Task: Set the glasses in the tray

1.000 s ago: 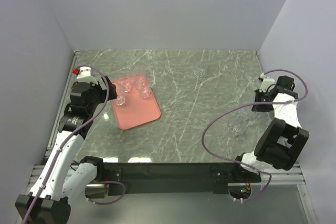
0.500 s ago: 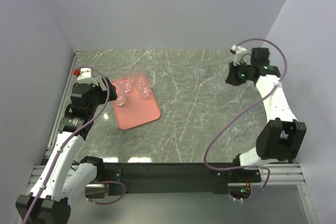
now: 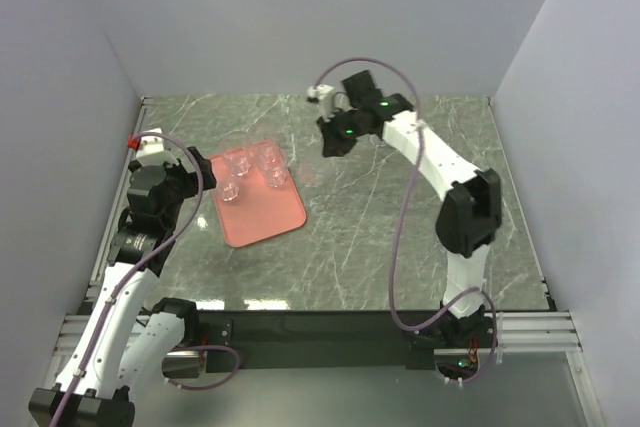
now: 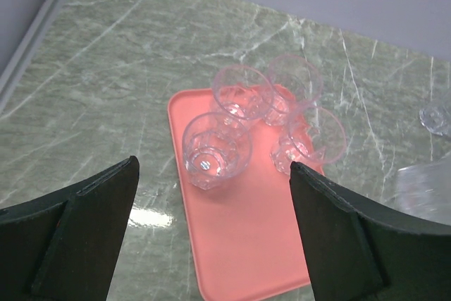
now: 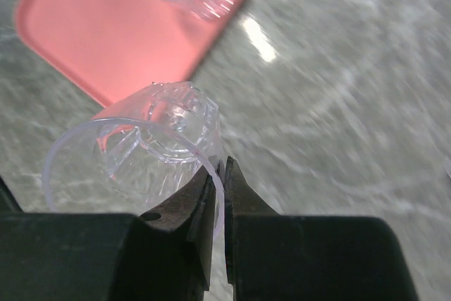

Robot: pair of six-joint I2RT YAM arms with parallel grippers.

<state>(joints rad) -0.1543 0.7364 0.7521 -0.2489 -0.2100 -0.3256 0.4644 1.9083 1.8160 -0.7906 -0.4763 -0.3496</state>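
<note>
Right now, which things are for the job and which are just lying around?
For the job: pink tray; four glasses on it; held glass pinched in the right jaws; spare glass standing off the tray.
Just there: marble table; purple cables.

Four glasses stand at the tray's far end.

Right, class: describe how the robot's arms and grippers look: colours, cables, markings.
Both the left arm and right arm have white links joined by black joints, each trailed by a looping purple cable. The left gripper's fingers are broad matt black wedges; the right gripper's fingers taper to narrow tips. Green lights glow on the right wrist; a red part tops the left.
</note>
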